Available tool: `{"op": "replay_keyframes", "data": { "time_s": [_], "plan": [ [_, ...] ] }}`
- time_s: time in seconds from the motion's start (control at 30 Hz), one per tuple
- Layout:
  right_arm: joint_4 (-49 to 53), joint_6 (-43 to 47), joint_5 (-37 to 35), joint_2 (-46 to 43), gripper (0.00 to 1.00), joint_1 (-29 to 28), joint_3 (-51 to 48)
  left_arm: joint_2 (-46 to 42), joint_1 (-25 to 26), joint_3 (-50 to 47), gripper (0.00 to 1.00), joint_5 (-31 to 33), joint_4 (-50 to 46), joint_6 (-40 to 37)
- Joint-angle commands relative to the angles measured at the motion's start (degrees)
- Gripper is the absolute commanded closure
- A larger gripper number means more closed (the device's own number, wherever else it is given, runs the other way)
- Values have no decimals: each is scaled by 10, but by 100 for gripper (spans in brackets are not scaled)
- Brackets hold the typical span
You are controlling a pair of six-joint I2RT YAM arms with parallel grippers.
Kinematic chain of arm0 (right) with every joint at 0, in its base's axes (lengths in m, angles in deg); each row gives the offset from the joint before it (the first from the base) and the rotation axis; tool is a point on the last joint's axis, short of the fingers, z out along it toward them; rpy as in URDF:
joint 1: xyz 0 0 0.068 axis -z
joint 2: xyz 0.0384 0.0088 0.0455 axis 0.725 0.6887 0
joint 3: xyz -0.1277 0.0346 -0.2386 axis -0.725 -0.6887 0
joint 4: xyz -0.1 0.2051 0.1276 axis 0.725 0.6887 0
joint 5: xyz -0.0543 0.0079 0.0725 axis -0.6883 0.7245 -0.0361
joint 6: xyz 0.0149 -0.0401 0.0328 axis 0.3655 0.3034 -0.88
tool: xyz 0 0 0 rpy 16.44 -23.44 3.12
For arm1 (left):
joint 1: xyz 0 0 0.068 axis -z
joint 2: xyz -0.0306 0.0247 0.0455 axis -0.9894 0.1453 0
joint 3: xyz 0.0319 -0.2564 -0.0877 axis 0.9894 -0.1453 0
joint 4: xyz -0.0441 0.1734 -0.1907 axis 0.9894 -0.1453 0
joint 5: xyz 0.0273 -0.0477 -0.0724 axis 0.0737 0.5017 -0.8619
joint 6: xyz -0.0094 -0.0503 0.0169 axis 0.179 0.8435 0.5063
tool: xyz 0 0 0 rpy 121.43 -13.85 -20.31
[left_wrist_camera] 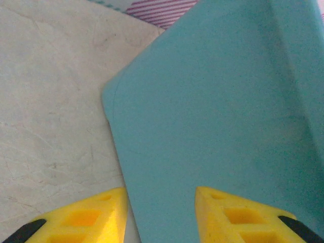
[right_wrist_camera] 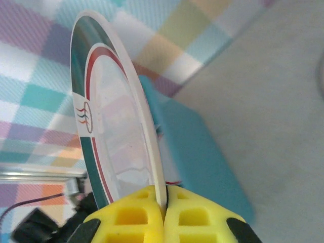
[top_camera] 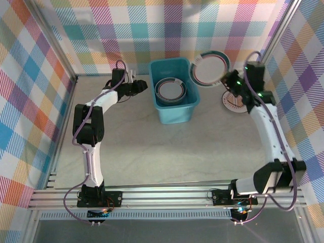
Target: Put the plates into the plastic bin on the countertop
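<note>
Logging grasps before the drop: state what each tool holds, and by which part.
Right tool pinches the green-and-red-rimmed plate by its rim, the edge clamped between both fingers. Left tool stands open beside the plastic bin, holding nothing.

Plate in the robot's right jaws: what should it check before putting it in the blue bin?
1. Grip: right jaws shut on the edge of the round white plate with teal and red rim: ok.
2. Plate above the teal rectangular plastic bin: not ok, it hangs beside the bin's far right corner.
3. Room inside: stacked patterned plates cover the bin's floor; how high they reach: cannot tell.
4. Left jaws out of the way: ok, open beside the bin's left wall.
</note>
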Motion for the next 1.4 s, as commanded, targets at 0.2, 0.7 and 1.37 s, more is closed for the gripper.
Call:
{"op": "replay_keyframes", "data": {
  "time_s": [0.2,0.7,1.37],
  "plan": [
    [-60,-39,-222,168,100,-168,145,0,1,-19,60,-59,7,-9],
    [39,-106,-402,345,100,-251,288,-10,27,-65,59,-96,42,8],
    [162,-299,-396,441,100,-275,374,-9,38,-76,59,-105,65,24]
  ]
}}
